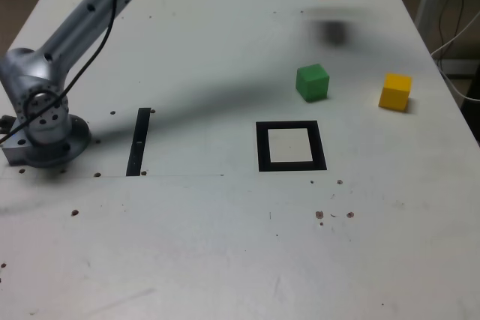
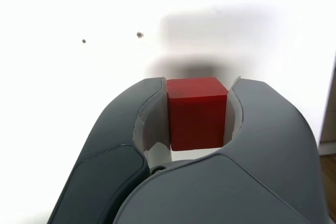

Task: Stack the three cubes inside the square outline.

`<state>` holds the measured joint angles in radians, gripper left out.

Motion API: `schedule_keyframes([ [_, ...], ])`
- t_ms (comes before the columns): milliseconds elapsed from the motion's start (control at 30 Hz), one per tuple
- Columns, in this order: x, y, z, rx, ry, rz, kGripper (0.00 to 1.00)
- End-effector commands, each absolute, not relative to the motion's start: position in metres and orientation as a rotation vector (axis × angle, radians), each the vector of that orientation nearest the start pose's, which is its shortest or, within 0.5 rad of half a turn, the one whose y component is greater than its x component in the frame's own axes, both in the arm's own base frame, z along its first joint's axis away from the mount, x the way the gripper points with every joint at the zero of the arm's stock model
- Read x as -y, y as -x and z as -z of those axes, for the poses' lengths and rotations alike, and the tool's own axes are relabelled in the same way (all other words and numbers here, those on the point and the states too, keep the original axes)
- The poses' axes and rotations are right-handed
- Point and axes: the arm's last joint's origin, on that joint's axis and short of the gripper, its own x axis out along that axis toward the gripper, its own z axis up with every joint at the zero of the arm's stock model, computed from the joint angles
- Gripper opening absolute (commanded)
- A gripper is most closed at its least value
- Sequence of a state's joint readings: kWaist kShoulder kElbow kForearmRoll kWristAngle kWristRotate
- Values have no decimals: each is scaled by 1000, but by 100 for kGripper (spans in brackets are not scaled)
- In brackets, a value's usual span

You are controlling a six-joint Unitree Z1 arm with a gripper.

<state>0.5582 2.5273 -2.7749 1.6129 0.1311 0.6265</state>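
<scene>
One red cube (image 2: 197, 113) sits square, no long axis, clamped in the gripper (image 2: 198, 116) above the table (image 1: 210, 58); only the exterior view shows the green cube (image 1: 312, 82), yellow cube (image 1: 395, 91) and square outline (image 1: 290, 146).

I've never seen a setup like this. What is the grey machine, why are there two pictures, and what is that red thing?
The grey machine is a robot arm bolted to a white table. One picture comes from a camera beside the table; the other from a camera on the arm's wrist, looking past its gripper. The gripper's two fingers are shut on a red cube, held in the air above the table's far edge. On the table lie a green cube, a yellow cube, a black square outline with nothing in it, and a narrow black strip.
</scene>
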Motion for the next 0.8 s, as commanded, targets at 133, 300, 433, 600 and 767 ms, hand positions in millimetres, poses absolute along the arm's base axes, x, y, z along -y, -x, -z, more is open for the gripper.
schedule_keyframes([
  [133, -240, -414, -336, -1456, -221, -117, 26],
  [300, -215, -396, -367, -1439, -237, -114, 26],
  [433, -200, -380, -383, -1441, -237, -113, 26],
  [600, -189, -363, -393, -1464, -241, -113, 26],
  [767, -173, -349, -400, -1489, -260, -111, 26],
])
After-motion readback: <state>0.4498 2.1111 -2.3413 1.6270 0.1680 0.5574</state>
